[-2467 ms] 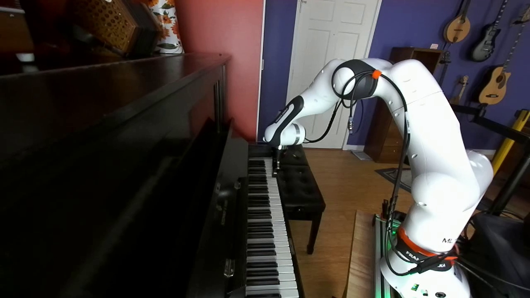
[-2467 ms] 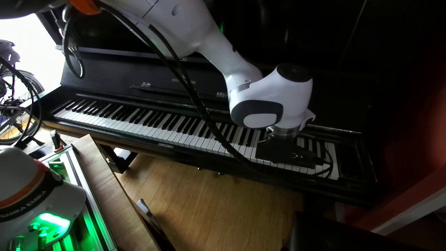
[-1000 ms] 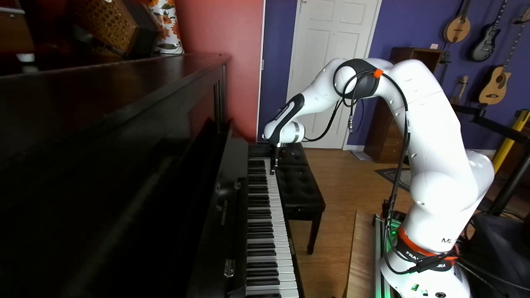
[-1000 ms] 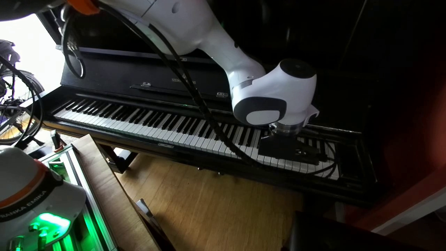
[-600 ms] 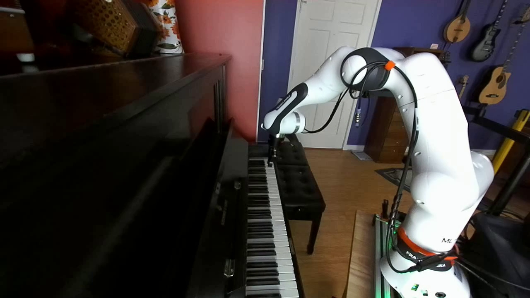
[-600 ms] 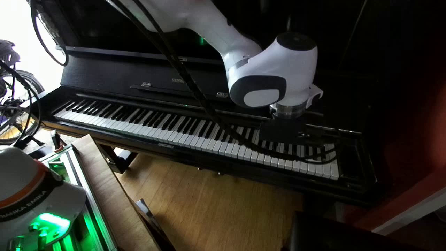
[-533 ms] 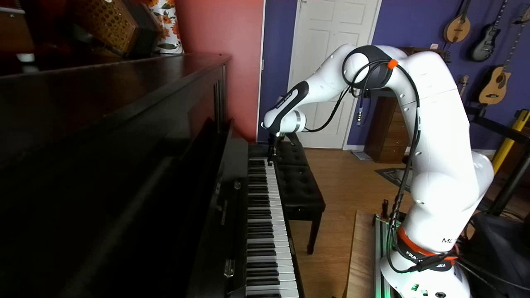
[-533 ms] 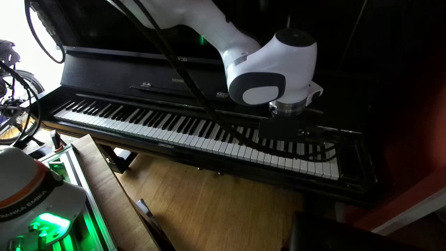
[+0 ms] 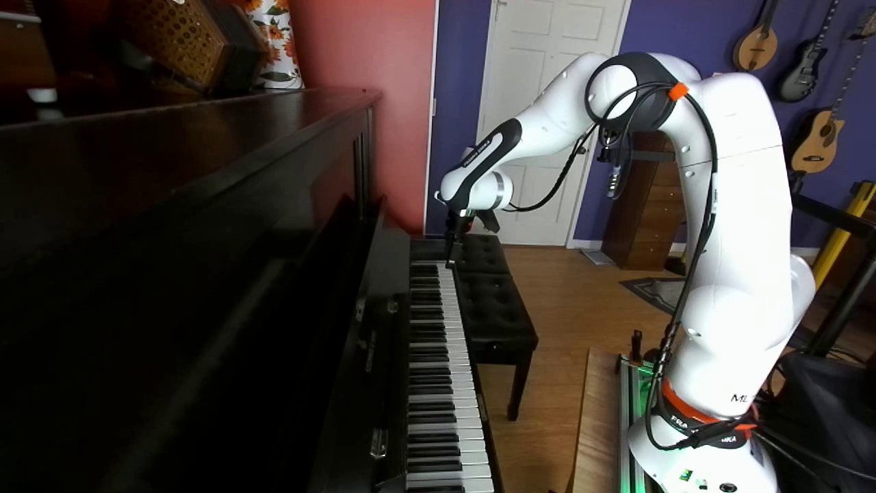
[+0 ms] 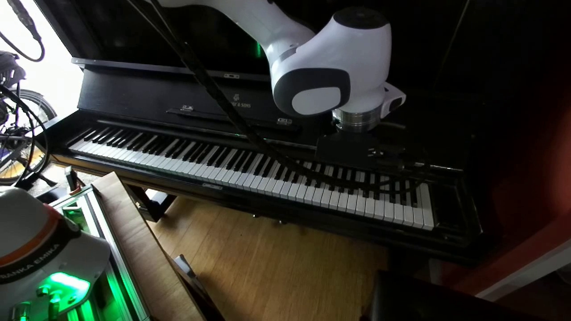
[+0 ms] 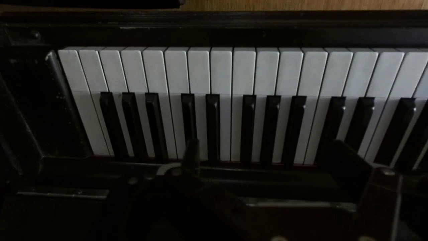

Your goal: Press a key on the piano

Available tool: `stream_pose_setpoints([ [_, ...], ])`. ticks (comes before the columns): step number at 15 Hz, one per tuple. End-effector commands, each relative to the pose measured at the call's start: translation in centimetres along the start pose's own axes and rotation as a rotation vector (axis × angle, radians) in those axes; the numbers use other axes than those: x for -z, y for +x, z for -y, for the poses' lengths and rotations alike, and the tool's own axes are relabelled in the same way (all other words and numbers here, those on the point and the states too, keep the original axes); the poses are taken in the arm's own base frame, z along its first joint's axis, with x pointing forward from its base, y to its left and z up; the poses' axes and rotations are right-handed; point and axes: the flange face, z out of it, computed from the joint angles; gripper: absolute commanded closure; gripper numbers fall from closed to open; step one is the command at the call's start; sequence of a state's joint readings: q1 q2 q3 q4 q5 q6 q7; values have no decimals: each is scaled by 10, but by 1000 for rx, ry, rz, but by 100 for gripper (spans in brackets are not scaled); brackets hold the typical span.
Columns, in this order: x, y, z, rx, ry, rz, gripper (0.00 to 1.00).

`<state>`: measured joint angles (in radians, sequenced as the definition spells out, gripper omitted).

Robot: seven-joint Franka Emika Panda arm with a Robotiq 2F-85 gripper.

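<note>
Black fingers (image 11: pixel 191 155) of the gripper (image 11: pixel 265 144) stand apart in the wrist view, tips well separated. Beneath them runs the keyboard (image 10: pixel 234 177) of the piano (image 10: pixel 250 201): black keys (image 11: pixel 247 130) come next, then the fronts of the white keys (image 11: pixel 221 72). Past the front rail (image 11: pixel 214 36) lies wooden floor (image 11: pixel 301 4).

Showing “FRANKA EMIKA” on the band (image 10: pixel 29 260), “ML” above it on the arm (image 9: pixel 742 185), “& SONS” well apart from it on the piano (image 10: pixel 223 171).

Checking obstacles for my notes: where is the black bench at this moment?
In an exterior view, the black bench stands on the wooden floor, just right of the far piano keys.
</note>
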<state>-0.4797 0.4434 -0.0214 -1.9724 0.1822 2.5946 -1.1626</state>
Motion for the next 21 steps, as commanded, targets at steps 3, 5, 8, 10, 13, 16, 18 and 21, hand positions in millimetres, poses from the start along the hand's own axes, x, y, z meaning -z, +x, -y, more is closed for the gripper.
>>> stream_pose_setpoints([
  [3,31,-10,22,-35,-61,-13,0],
  [5,40,-13,26,-43,-81,-19,0],
  [8,55,-20,29,-91,-104,-32,0],
  [10,66,-27,32,-127,-110,-39,0],
  [13,82,-35,33,-168,-122,-53,0],
  [16,97,-46,32,-207,-119,-47,0],
  [18,93,-39,23,-186,-133,-54,0],
  [21,97,-43,24,-193,-135,-55,0],
])
